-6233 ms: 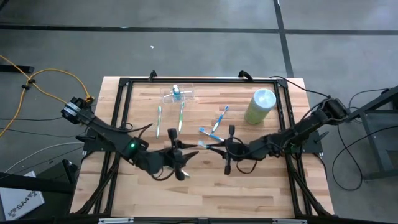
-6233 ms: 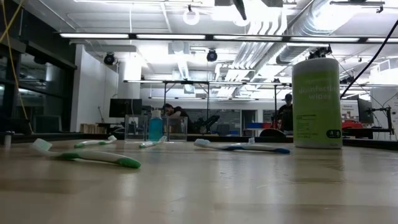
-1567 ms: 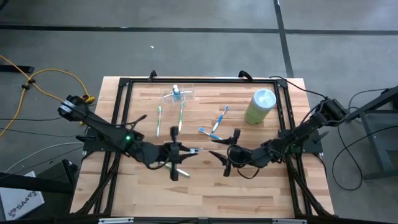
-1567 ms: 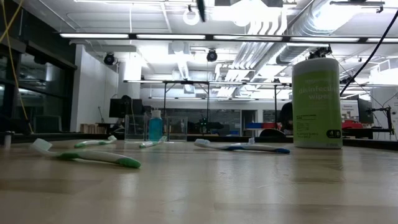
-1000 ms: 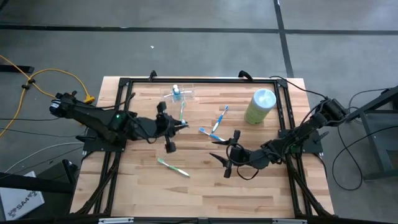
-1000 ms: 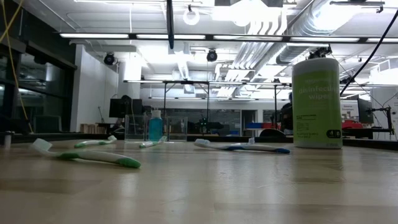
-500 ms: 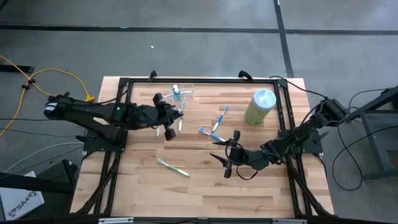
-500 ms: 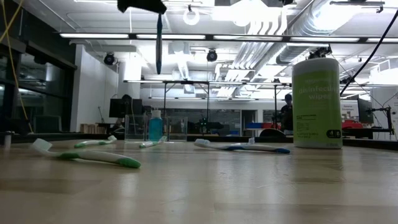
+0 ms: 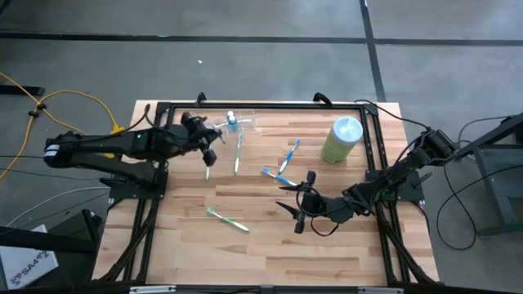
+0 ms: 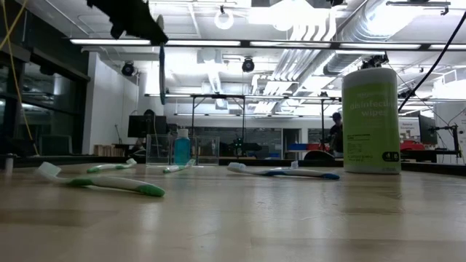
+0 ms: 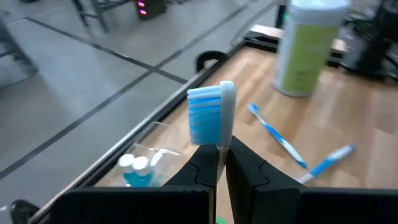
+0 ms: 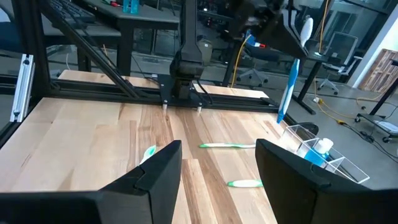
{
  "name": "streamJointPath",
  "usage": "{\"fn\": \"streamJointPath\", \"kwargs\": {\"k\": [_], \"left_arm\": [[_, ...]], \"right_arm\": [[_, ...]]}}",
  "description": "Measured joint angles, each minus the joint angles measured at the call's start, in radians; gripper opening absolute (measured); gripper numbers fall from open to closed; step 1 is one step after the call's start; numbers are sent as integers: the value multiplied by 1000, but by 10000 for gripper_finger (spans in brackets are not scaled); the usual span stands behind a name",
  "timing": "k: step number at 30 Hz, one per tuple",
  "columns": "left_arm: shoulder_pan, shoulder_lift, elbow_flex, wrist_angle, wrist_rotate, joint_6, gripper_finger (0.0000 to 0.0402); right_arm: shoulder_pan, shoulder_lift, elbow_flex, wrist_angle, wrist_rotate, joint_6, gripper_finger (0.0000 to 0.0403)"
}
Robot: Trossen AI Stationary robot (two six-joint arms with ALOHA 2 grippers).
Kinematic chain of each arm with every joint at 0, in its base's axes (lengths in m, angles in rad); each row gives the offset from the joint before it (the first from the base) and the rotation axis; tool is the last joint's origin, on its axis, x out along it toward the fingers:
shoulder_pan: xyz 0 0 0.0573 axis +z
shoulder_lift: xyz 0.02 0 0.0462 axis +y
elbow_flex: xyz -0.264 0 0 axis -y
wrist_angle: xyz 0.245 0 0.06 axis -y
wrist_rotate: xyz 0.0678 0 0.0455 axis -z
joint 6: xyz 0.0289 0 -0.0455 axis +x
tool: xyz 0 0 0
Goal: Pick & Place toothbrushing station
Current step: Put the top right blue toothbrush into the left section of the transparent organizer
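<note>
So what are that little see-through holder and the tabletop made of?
The holder looks like clear, glossy plastic or acrylic: you see the blue bottle inside straight through its walls. The tabletop seems to be pale wood planks with visible grain and seams, matte finish.

The toothbrushing station (image 9: 234, 124) sits at the table's (image 9: 270, 245) far edge, probably holding a small bottle; canister (image 9: 341, 140) to its right.

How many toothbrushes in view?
6. One blue brush in the left gripper; two green brushes by the holder, one green brush near the front; two blue brushes mid-table. None seems hidden.
</note>
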Motion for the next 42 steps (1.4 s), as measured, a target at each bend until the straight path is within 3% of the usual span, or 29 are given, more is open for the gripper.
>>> {"fn": "streamJointPath", "kwargs": {"k": [9, 17, 26, 42], "left_arm": [[185, -30, -142, 216, 12, 35, 4], [358, 5, -163, 257, 60, 9, 4], [498, 102, -163, 330, 208, 1, 4], [571, 305, -163, 380, 301, -34, 4]], "right_arm": [[0, 0, 0, 0, 0, 0, 197], [0, 0, 0, 0, 0, 0, 197], [0, 0, 0, -1, 0, 0, 197], [0, 0, 0, -7, 0, 2, 197]]}}
